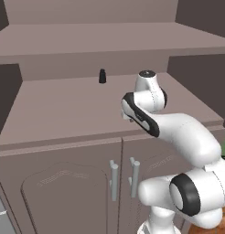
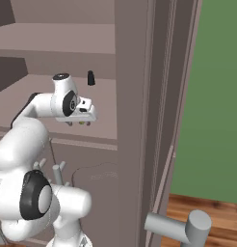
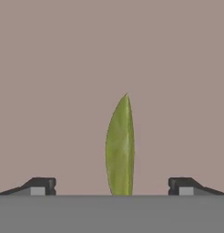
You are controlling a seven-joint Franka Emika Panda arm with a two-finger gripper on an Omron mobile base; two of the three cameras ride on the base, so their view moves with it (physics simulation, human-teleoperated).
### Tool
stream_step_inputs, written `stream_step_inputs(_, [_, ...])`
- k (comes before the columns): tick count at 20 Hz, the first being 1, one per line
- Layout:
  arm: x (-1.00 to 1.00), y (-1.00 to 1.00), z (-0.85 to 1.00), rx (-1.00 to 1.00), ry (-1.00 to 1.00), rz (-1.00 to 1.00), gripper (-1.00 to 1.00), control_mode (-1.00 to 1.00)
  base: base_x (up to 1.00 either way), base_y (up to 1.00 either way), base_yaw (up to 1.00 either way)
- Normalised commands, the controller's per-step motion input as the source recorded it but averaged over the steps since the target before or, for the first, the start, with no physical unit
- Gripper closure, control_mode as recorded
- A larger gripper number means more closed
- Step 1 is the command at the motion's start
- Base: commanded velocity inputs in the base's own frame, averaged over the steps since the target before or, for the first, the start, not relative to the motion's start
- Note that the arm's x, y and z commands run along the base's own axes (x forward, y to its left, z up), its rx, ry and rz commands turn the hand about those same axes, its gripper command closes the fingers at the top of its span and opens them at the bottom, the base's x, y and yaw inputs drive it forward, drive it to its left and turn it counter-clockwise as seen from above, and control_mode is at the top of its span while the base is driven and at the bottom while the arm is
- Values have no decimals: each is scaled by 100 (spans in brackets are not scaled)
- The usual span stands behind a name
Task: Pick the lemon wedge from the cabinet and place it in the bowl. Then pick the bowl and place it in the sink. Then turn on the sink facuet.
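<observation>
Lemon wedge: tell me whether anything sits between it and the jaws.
Nothing visible does. In the hand view the lemon wedge lies on the bare cabinet shelf, centred between the open jaws of the gripper. The small black bottle stands farther back on the shelf, off the approach.

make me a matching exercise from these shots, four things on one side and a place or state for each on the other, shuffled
Things:
1. lemon wedge
2. small black bottle
3. gripper
4. cabinet doors

Places or states:
A. shut, below the shelf, silver bar handles side by side
B. upright at the back of the shelf
C. open, hovering just above the shelf
D. lying on the shelf, centred between the fingers

Pairs: 1-D, 2-B, 3-C, 4-A
</observation>
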Motion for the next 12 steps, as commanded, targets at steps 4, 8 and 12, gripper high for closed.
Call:
stream_step_inputs(4, [20,0,-2,3,0,0,-100,-100,0,0,0])
stream_step_inputs(8, [33,0,-26,0,0,0,-100,-100,0,0,0])
stream_step_inputs(12, [30,0,-19,0,0,0,-100,-100,0,0,0])
